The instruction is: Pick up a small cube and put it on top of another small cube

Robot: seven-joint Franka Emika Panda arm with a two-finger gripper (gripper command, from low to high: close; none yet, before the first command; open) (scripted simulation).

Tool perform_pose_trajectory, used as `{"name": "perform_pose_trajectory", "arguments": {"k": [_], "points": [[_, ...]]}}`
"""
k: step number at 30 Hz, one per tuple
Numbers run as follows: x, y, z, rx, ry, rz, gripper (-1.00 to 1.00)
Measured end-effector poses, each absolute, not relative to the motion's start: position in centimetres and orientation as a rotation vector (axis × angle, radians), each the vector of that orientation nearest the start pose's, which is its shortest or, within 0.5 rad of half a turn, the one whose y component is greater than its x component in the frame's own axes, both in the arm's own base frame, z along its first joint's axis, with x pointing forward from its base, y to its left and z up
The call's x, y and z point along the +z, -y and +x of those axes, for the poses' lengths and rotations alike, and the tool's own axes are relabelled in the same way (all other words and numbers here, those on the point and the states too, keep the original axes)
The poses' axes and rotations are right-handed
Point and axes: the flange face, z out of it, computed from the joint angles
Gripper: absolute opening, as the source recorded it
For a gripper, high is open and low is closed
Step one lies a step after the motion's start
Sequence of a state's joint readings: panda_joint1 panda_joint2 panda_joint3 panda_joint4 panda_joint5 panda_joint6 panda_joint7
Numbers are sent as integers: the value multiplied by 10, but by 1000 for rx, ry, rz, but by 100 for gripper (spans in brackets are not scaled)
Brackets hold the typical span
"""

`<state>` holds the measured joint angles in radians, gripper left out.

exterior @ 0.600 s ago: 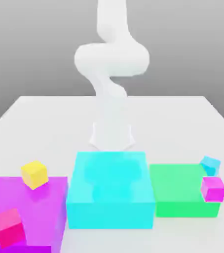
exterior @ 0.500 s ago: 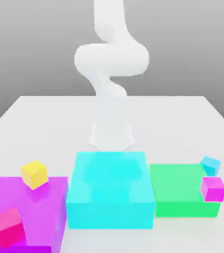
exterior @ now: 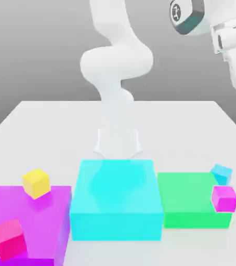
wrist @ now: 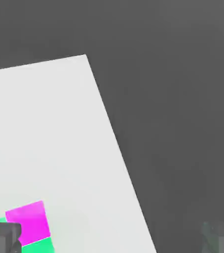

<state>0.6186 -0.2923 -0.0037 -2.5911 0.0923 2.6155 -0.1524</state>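
The small cube [exterior: 222, 173], cyan-blue, rests on the white table [exterior: 47, 130] just behind the green block [exterior: 187, 200], at the exterior view's right. A tiny magenta cube [exterior: 224, 198] sits at the green block's right front corner; the hand view also catches this magenta cube [wrist: 29, 221] with a strip of the green block [wrist: 39, 245] beside it. My gripper [wrist: 113, 241] is open, its two dark fingertips [wrist: 3, 238] far apart with nothing between them. In the exterior view the white hand [exterior: 229, 47] hangs high above the table's right side, well above the cubes.
A big cyan block [exterior: 115, 200] stands in the middle front and a magenta block [exterior: 26, 218] at the left, carrying a yellow cube [exterior: 36, 183] and a pink-red cube [exterior: 10, 239]. The arm's white base [exterior: 116, 130] rises behind the cyan block. The table edge [wrist: 116, 148] borders dark floor.
The arm has swung and its hand has come into view high at the exterior view's upper right. The cubes and blocks have not moved.
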Motion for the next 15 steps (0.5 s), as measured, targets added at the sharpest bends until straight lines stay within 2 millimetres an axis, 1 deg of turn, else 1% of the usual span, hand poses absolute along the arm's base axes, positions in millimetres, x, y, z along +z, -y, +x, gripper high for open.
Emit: {"name": "perform_pose_trajectory", "arguments": {"k": [3,5,8,10,13,15], "points": [[345,-284,337,-350,1327,-2711,0],[315,-298,314,-288,1531,-2631,0],[273,-314,278,-193,1827,-2480,0],[246,-325,247,-128,2034,-2341,0],[209,-328,206,-31,2303,-2125,0],[188,-325,203,-10,2345,-2090,0]]}}
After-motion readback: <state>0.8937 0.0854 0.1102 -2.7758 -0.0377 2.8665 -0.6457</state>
